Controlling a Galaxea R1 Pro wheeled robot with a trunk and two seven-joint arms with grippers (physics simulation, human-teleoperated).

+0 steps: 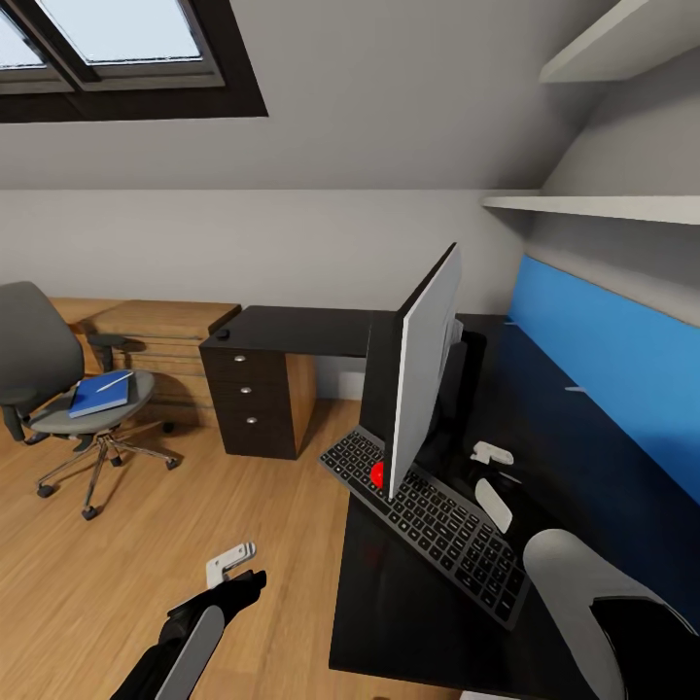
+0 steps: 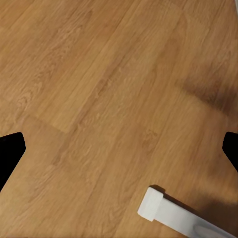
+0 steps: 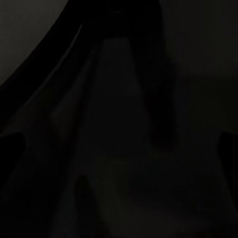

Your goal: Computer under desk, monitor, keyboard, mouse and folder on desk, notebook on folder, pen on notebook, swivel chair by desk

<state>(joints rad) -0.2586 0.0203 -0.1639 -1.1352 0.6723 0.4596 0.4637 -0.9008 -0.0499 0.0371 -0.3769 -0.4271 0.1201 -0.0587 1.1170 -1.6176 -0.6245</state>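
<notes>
Monitor (image 1: 425, 374) upright on desk (image 1: 408, 612), right gripper (image 1: 491, 454) behind it, grip unclear, left gripper (image 1: 231, 561) spread, empty.

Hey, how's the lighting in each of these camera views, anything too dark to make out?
Head view: evenly lit and sharp, the monitor and keyboard read clearly on the glossy black desk. Left wrist view: bright wooden floor with a soft shadow patch at one edge. Right wrist view: nearly black, only vague dark shapes, nothing identifiable.

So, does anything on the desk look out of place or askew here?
Yes. The monitor stands edge-on to the room, its lower edge over the keyboard, which lies skewed at the desk front edge. A red mark on the keyboard is odd too.
</notes>
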